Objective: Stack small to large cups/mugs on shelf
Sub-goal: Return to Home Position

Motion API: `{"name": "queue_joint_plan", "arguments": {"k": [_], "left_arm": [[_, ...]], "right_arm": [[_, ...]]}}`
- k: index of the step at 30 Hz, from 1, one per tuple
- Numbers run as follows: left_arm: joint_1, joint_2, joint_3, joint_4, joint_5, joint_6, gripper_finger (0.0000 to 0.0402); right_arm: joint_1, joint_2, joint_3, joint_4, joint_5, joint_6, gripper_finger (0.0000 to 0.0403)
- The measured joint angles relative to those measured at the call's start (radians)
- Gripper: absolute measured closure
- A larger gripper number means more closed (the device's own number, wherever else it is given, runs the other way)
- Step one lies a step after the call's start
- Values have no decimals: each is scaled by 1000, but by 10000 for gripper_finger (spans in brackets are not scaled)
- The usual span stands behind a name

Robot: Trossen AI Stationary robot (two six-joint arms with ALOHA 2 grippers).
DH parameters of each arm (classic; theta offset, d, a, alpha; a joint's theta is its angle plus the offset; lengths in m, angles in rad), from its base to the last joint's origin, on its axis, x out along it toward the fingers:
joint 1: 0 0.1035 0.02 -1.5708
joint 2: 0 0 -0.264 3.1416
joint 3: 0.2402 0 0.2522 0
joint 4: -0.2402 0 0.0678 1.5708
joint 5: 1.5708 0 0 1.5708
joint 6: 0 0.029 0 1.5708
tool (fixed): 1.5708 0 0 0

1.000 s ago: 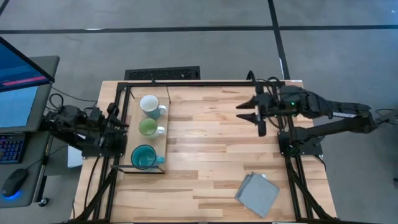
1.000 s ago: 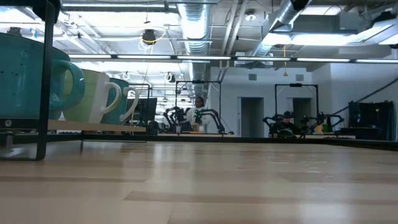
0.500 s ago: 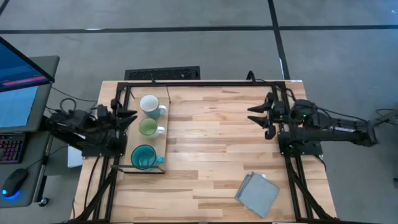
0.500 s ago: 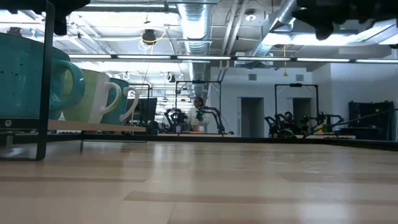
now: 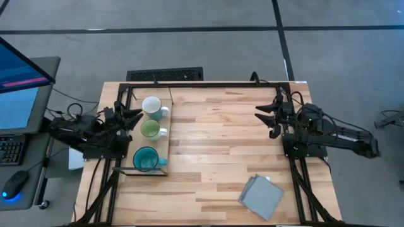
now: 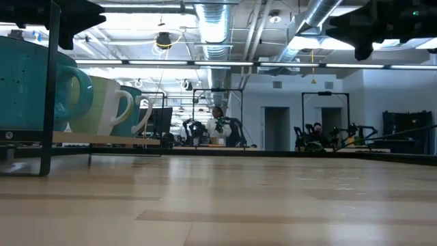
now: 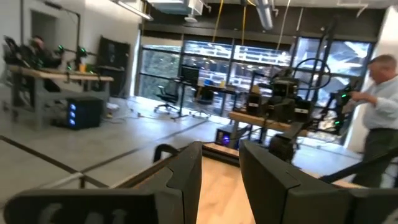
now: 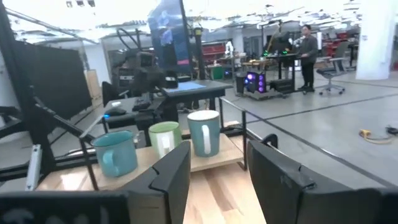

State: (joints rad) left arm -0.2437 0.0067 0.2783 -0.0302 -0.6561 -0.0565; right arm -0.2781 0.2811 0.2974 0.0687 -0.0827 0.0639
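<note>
Three mugs stand on their bases in a row on the shelf at the table's left side, handles toward the table's middle: the white one farthest, the light-green one in the middle, the teal one nearest. The right wrist view shows them too: teal, green, white. My left gripper hovers open just left of the white and green mugs and touches nothing. My right gripper is open at the table's right edge, pointing across at the mugs, with nothing between its fingers.
A grey folded cloth lies near the front right corner. A black keyboard sits beyond the far edge. Black frame posts rise at the shelf's corners. A person stands in the room behind. Bare planks span the table's middle.
My right arm has folded back: its gripper has drawn toward the table's right edge and sunk, coming into the low view's top. My left gripper has tipped upward and edged toward the shelf. The mugs have kept still.
</note>
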Motion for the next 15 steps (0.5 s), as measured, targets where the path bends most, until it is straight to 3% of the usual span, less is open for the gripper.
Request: {"name": "queue_joint_plan", "arguments": {"k": [5, 11, 15], "left_arm": [[81, 0, 0, -1, 58, 53, 304], [181, 0, -33, -64, 117, 14, 304], [239, 0, -130, 48, 156, -13, 304]], "right_arm": [[-24, 0, -23, 25, 0, 0, 221], [-58, -1, -83, 120, -9, 21, 221], [-63, -1, -123, 185, -26, 52, 221]]}}
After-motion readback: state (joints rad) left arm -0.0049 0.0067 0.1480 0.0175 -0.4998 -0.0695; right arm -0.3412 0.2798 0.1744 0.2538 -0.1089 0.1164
